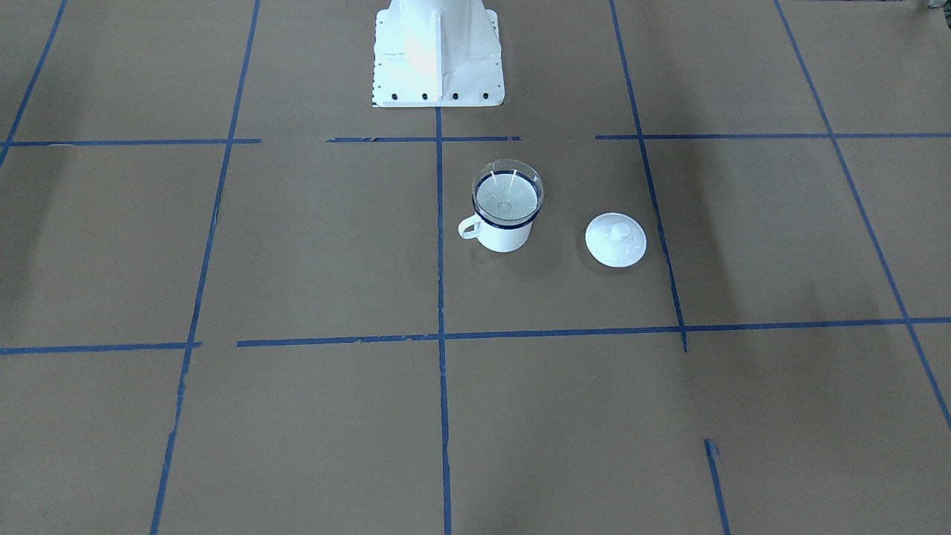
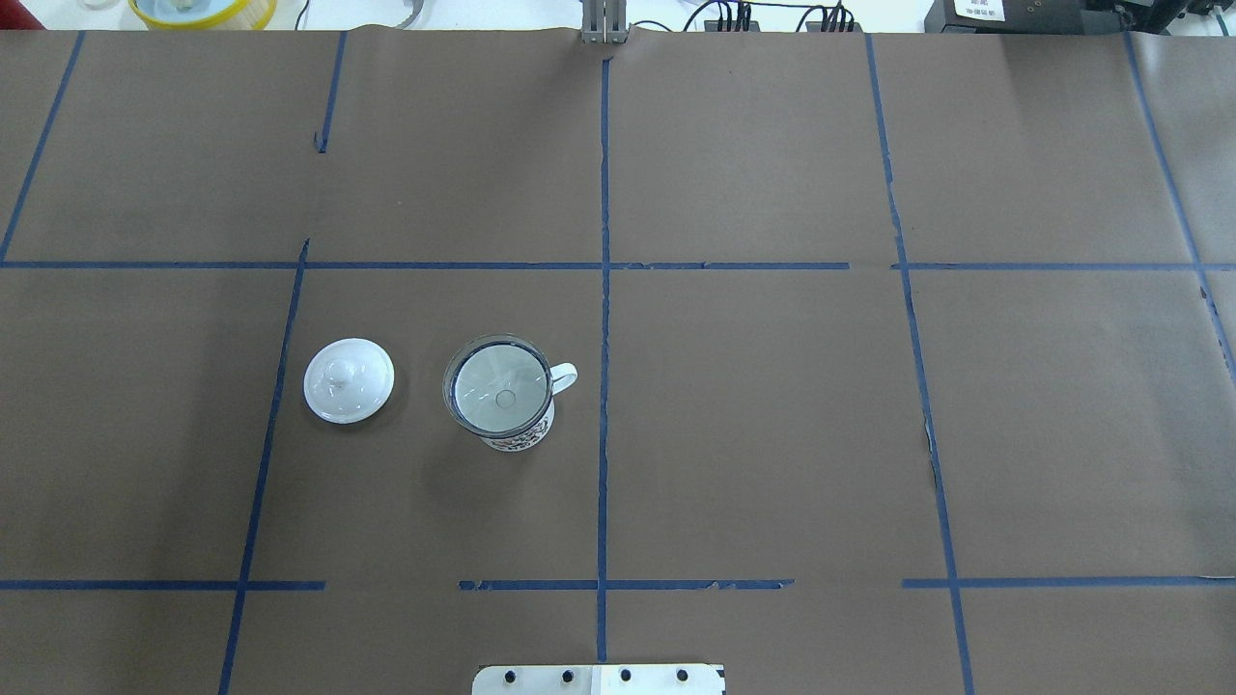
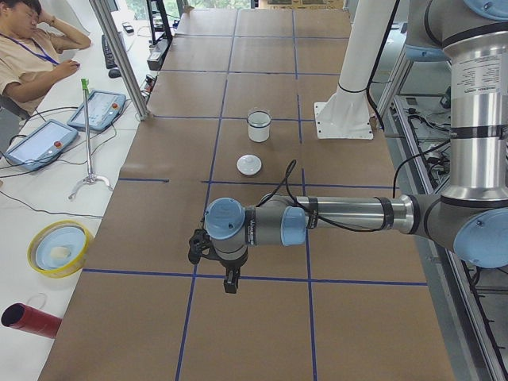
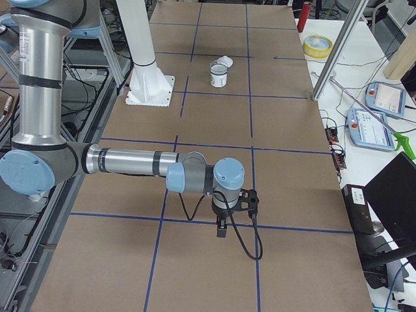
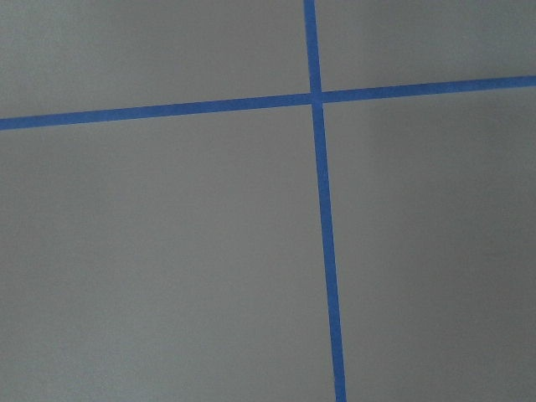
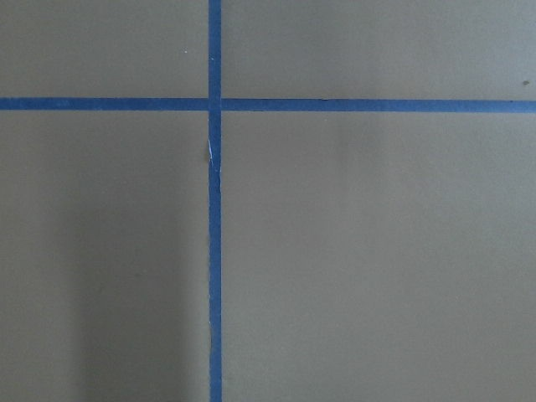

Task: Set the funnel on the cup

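Note:
The clear funnel (image 1: 507, 195) sits in the mouth of the white mug (image 1: 505, 236) with the dark blue rim, upright near the robot's base; its handle points to the view's left. Both show in the overhead view, funnel (image 2: 497, 383) on mug (image 2: 517, 439). My left gripper (image 3: 230, 282) hangs far from the mug, over a tape cross, seen only in the exterior left view. My right gripper (image 4: 221, 231) hangs likewise, seen only in the exterior right view. I cannot tell whether either is open or shut. The wrist views show only brown paper and blue tape.
A flat round white knobbed lid (image 1: 615, 239) lies on the table beside the mug, also in the overhead view (image 2: 349, 379). The robot's white base (image 1: 437, 59) stands behind the mug. Blue tape lines grid the brown table cover. An operator (image 3: 32, 48) sits beyond the table edge.

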Robot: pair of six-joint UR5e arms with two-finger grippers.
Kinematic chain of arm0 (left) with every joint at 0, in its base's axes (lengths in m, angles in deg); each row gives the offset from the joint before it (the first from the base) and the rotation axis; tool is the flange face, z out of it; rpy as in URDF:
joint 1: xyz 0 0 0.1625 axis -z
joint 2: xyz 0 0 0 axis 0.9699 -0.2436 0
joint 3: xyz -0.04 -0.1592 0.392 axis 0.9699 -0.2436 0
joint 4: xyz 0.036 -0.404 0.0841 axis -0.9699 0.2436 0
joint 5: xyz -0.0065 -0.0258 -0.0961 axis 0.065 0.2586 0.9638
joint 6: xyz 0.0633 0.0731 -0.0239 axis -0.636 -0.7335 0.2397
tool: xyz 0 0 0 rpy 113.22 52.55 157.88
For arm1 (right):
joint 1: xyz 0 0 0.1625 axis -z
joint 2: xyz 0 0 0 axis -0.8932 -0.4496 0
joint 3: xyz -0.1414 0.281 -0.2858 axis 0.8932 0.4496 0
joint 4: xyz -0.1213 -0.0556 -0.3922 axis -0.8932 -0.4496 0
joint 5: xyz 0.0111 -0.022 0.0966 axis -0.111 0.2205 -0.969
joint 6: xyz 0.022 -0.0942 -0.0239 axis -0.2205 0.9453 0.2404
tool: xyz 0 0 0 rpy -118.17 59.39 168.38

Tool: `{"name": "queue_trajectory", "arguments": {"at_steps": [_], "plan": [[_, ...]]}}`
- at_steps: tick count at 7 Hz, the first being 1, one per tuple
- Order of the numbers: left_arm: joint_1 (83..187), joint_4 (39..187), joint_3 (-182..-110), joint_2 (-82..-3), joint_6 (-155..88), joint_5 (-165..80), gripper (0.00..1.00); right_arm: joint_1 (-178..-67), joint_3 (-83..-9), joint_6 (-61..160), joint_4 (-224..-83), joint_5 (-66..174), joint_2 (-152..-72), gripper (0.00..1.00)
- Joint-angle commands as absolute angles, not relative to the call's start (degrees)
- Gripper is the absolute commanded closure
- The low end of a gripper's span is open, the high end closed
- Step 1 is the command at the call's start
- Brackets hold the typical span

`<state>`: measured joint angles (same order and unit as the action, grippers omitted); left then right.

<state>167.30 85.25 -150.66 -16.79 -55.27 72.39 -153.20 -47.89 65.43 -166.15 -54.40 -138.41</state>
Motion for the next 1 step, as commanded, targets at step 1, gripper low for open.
{"name": "queue_trajectory", "arguments": {"at_steps": [1], "plan": [[167.3, 85.2, -150.6, -16.7, -55.2, 72.4, 0.0, -153.2, -47.8, 65.4, -166.2, -54.4, -138.4, 0.0]]}}
